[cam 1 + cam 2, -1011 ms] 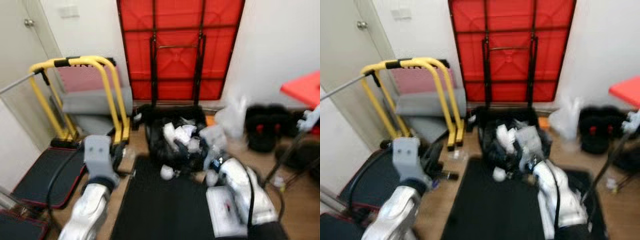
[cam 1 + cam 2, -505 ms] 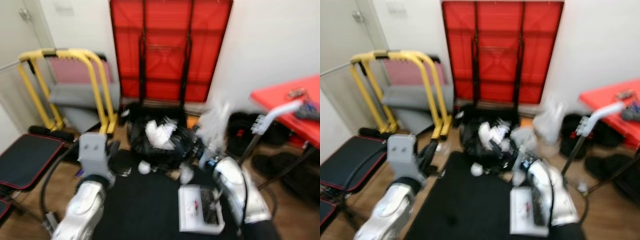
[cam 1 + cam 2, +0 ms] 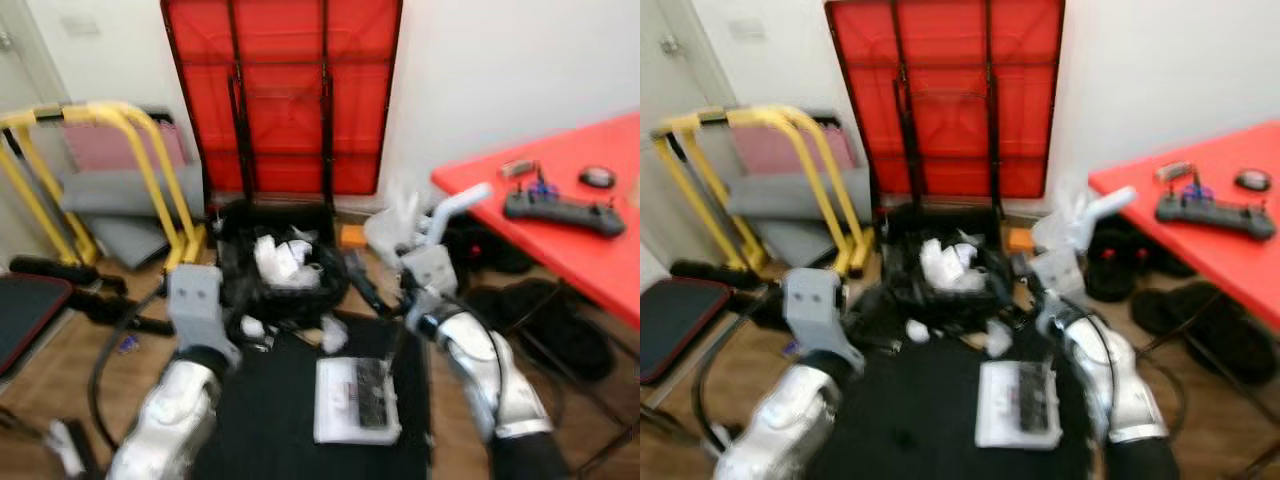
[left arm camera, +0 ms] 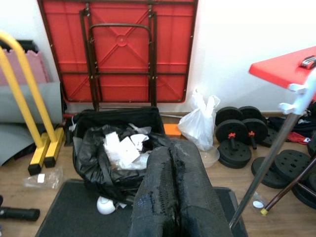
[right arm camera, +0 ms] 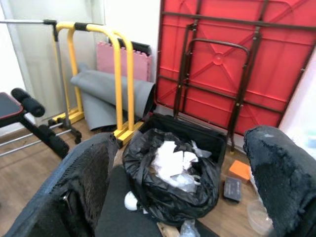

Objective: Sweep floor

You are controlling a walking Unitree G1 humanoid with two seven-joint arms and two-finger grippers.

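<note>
Left wrist view: left gripper (image 4: 174,163) fingers pressed together, empty, aimed at the black trash bag (image 4: 118,158) stuffed with white paper. Right gripper (image 5: 180,182) fingers spread wide, empty, facing the same bag. Bag sits on the wood floor (image 3: 70,350) at the black mat's (image 3: 270,420) far edge, below the folded red table (image 3: 280,95). White crumpled scraps (image 3: 333,335) lie beside it.

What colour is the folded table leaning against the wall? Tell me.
Red, with a dark metal frame. The folded table shows best in the left wrist view.
</note>
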